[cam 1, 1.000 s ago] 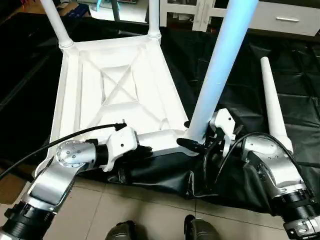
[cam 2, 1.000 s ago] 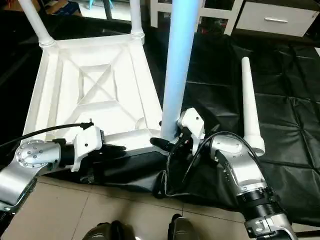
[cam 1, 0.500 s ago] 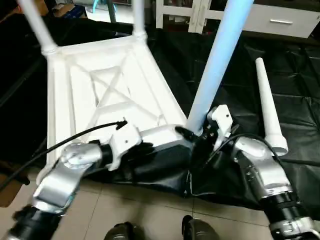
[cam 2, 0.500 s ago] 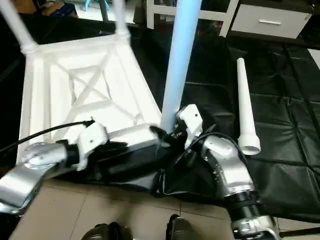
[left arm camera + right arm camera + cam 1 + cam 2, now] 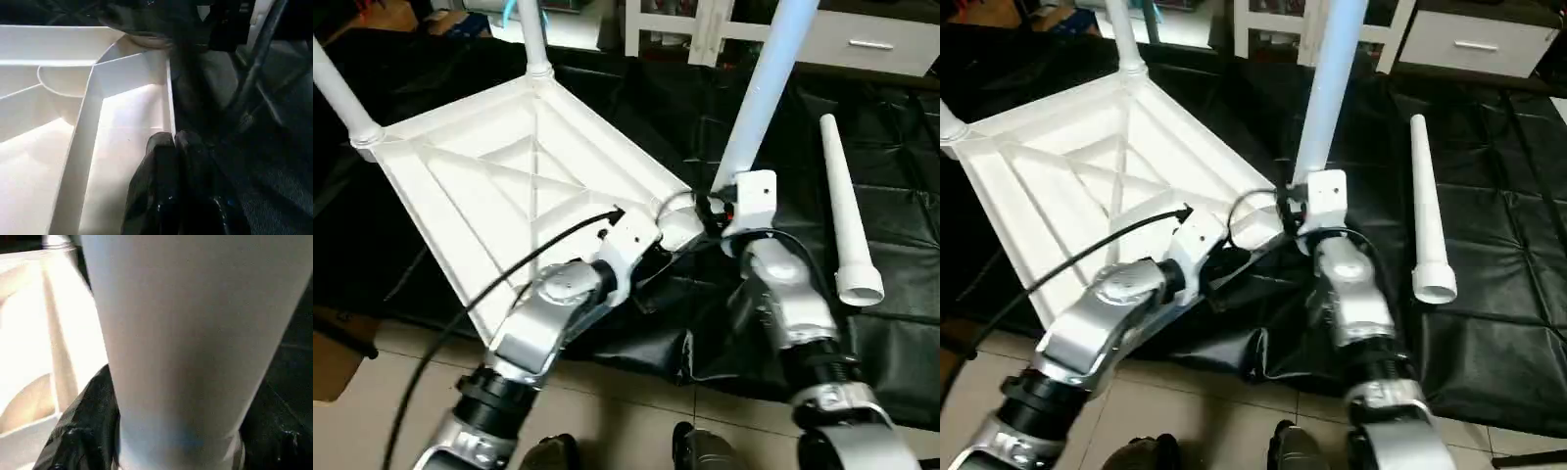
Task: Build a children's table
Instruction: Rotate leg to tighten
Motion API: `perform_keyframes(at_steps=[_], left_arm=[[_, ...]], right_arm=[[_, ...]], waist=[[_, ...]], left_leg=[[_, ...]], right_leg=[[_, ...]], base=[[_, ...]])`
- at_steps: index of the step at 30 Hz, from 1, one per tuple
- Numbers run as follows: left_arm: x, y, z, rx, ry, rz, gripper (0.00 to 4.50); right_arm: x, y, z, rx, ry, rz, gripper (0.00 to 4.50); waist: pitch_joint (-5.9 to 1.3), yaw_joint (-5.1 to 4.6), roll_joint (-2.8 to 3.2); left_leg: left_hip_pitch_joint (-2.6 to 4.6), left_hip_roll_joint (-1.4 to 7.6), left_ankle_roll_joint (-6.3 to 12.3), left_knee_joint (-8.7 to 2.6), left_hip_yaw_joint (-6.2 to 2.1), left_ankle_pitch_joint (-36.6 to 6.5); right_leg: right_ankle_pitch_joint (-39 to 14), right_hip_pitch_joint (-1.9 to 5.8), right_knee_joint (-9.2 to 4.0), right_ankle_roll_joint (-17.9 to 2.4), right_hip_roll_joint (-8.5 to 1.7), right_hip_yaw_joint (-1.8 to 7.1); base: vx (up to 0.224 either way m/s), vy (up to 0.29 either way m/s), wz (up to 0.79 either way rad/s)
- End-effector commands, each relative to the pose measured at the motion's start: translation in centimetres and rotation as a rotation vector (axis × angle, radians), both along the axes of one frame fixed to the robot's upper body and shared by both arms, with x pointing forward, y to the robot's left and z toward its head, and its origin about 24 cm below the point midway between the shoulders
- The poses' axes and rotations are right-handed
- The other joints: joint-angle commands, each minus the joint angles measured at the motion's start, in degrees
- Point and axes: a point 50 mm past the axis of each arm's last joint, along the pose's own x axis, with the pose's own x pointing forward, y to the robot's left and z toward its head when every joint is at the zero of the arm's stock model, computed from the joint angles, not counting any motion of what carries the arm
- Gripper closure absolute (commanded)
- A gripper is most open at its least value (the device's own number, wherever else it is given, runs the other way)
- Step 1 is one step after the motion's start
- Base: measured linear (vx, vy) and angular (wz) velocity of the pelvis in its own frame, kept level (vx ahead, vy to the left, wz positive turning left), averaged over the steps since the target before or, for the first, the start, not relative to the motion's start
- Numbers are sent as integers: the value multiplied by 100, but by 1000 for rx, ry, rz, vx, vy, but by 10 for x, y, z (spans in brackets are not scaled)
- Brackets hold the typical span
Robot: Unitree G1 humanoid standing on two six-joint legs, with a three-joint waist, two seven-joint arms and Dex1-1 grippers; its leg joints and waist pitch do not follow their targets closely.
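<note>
Where ribs cross, smooth white top [image 5: 499, 186]

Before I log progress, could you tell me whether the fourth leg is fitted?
Not fitted: the fourth leg lies flat on the black sheet, apart from the tabletop.

The upturned table top [image 5: 499, 186] fills the left of the black sheet [image 5: 901, 245], with two legs [image 5: 533, 39] rising from its far corners and a third leg [image 5: 759, 98] upright at its near right corner. A loose leg [image 5: 842, 211] lies to the right; bare sheet lies open between them and beyond.
</note>
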Motion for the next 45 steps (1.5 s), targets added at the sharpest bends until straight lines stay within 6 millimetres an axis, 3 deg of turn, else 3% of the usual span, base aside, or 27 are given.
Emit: perform_keyframes(at_steps=[1, 5, 9, 11, 15, 20, 22, 38, 42, 45], left_arm=[[-1, 0, -4, 31, -5, -40, 450], [-10, 19, -7, 51, -15, -147, 450], [-24, 48, -11, 69, 33, -279, 450], [-26, 52, -11, 70, 44, -293, 450], [-33, 69, -12, 88, 57, -339, 450], [-38, 76, -12, 86, 68, -367, 450], [-38, 76, -11, 81, 67, -372, 450], [-41, 72, -11, 69, 69, -398, 450], [-40, 68, -10, 54, 66, -383, 450], [-35, 60, -8, 59, 43, -331, 450]], right_arm=[[-14, 48, 6, -14, -38, 332, 116], [-25, 37, 19, -39, -96, 493, 82], [-45, 9, 31, -66, -83, 724, 37], [-47, 4, 33, -73, -77, 746, 31], [-52, -22, 36, -113, -44, 772, 13], [-57, -33, 35, -142, -26, 789, 13], [-58, -35, 33, -141, -4, 802, 48], [-61, -33, 24, -105, 76, 814, 173], [-63, -30, 20, -99, 88, 759, 206], [-60, -26, 7, -151, 134, 615, 223]], waist=[[-438, 47, 6], [-441, 66, 14], [-428, 90, 35], [-421, 100, 41], [-393, 111, 72], [-398, 195, 65], [-402, 195, 55], [-415, 214, 56], [-400, 216, 42], [-380, 199, 29]], left_leg=[[95, 198, 397, -445, -113, -1599], [106, 210, 573, -420, -100, -1304], [142, 241, 717, -417, -84, -1102], [139, 256, 768, -420, -84, -1017], [184, 277, 638, -448, -75, -1310], [207, 276, 516, -454, -55, -1331], [193, 270, 512, -455, -57, -1317], [182, 265, 581, -430, -61, -1130], [176, 267, 550, -440, -61, -1121], [167, 266, 425, -463, -60, -1257]], right_leg=[[-1211, 338, -337, -1088, -94, 120], [-1057, 362, -310, -1302, -115, 119], [-877, 360, -274, -1473, -96, 125], [-742, 361, -241, -1556, -107, 133], [-1148, 320, -289, -1538, -116, 145], [-1231, 310, -297, -1488, -116, 168], [-1204, 312, -286, -1488, -113, 164], [-1087, 332, -268, -1533, -121, 160], [-1100, 328, -273, -1497, -118, 165], [-1406, 308, -305, -1392, -112, 170]], base=[[0, 0, 0], [0, 0, 0], [0, 0, 0], [0, 0, 0], [0, 0, 0], [0, 0, 0], [0, 0, 0], [0, 0, 0], [0, 0, 0], [0, 0, 0]])
